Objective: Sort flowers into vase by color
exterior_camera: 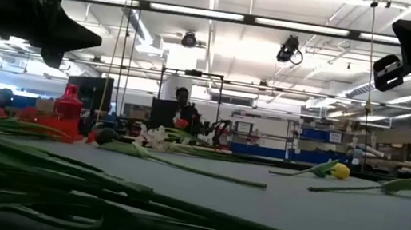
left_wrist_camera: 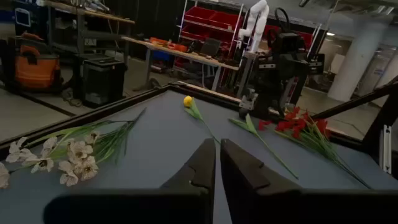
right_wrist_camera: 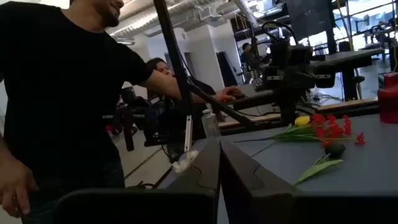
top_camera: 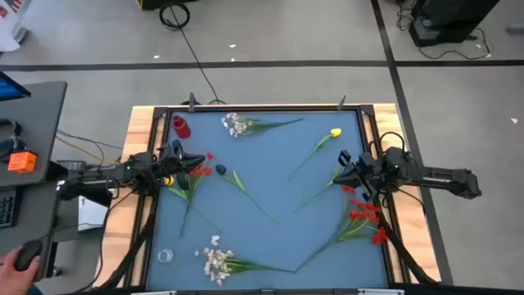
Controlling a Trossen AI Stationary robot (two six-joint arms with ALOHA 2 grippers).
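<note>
Your left hand (top_camera: pixel 174 152) pinched shut, holds nothing, hovers at left edge of bench (top_camera: pixel 278 238) above red spray (top_camera: pixel 196 170). Your right hand (top_camera: pixel 344 159) also shut and empty, at right edge above red sprays (top_camera: pixel 366 215). Red vase (top_camera: pixel 180 127) upright in far-left corner, no flowers in it. White clusters (top_camera: pixel 235 124) far side, more near edge (top_camera: pixel 217 262). Yellow tulip (top_camera: pixel 335 133) far right. Dark bud (top_camera: pixel 220 170) just beside left red spray. Person (right_wrist_camera: pixel 56 99) stands beyond bench in your right wrist view.

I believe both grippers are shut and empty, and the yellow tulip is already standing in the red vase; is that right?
Not quite. In the high view the yellow tulip lies flat on the table near the right gripper, far from the red vase. Both grippers, including the left gripper, are indeed shut and empty.
</note>
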